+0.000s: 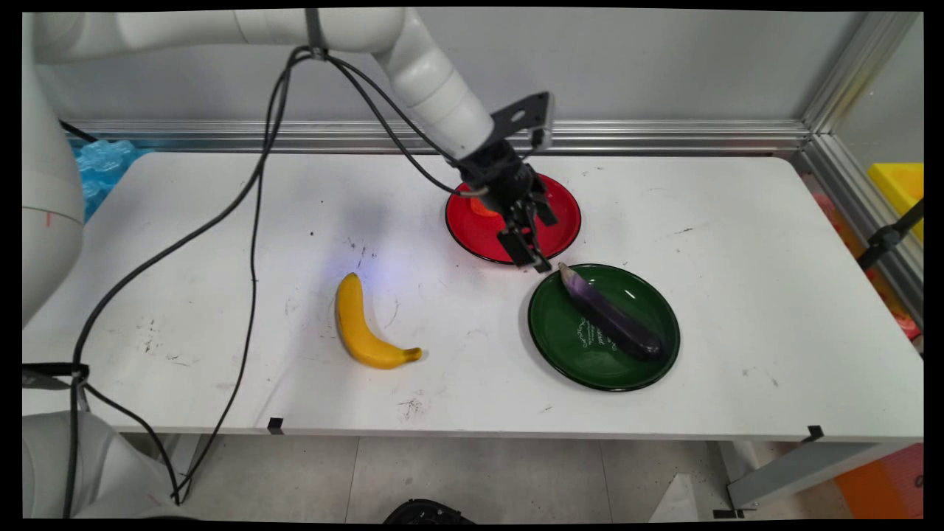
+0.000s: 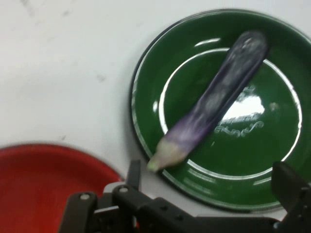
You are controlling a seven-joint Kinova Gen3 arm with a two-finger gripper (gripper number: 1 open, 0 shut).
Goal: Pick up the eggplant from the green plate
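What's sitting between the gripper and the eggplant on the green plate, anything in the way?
Nothing visible. The gripper hovers over the near edge of the red plate, just beside the eggplant's pale tip on the green plate. Only bare plate and table lie between. The banana lies far off.

- A white table [image 1: 737, 221] fills the middle of the room view; its top is scuffed with dark marks and scratches.
- Behind the table stands a plain pale grey wall [image 1: 627, 59].
- An aluminium rail [image 1: 664, 136] runs along the foot of that wall, just behind the table's far edge.
- To the table's right, an aluminium frame post [image 1: 848, 66] rises at an angle.
- Below the table's near edge lies a floor of pale tiles [image 1: 472, 479].
- Small black clips [image 1: 275, 425] sit on the table's near edge.
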